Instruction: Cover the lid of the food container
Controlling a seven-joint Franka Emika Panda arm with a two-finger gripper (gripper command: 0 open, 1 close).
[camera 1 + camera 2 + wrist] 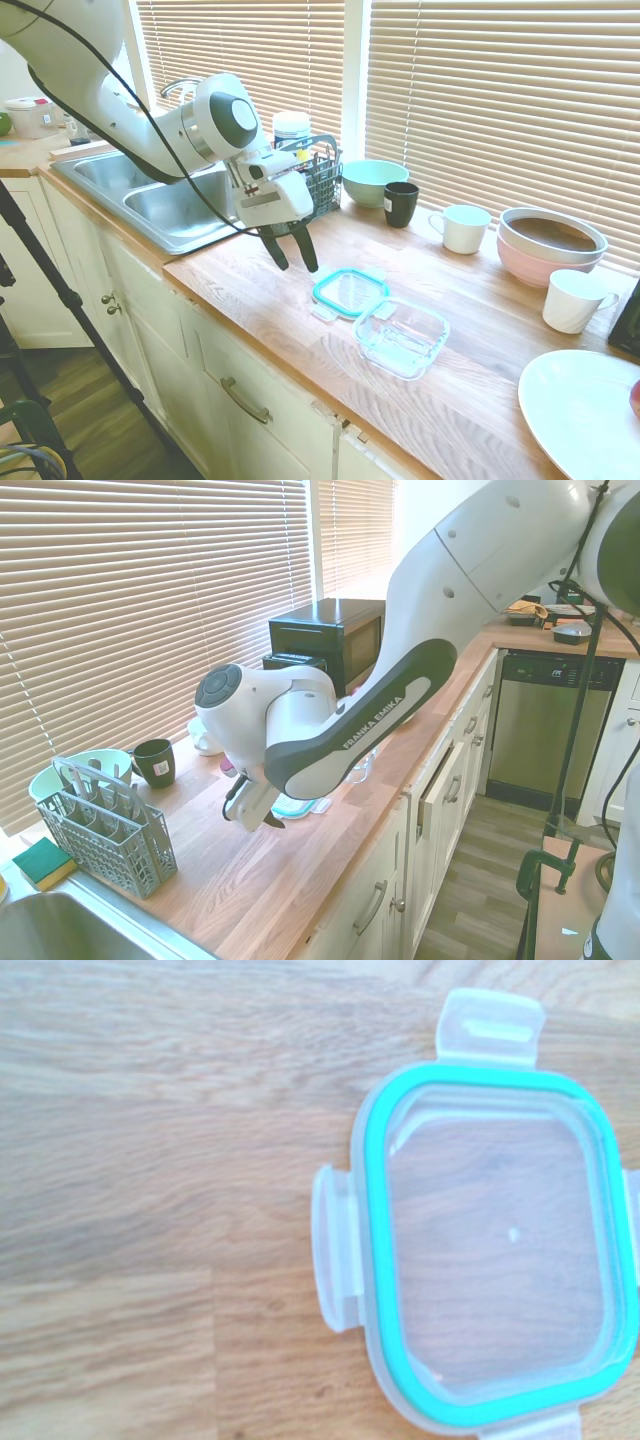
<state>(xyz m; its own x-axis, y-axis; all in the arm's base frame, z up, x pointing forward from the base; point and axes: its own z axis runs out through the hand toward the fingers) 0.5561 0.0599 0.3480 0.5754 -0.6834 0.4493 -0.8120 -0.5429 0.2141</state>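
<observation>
Setting identified as a home kitchen. A wooden tabletop [250, 290] is seen over cream cabinets [240, 390], with a steel sink [165, 200] set in it. A cutlery rack [105, 830] and sponge [40, 862] are placed beside the sink. Mugs [462, 228], bowls [373, 181] and a plate [580, 410] are laid out below slatted blinds [500, 90]. A microwave [330, 635] and dishwasher [540, 725] are noted.

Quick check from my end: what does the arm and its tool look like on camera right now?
A glossy white arm with rounded joints, a grey round joint cap, a dark band lettered FRANKA EMIKA, and black cables along it. The white tool ends in two black fingers.
</observation>
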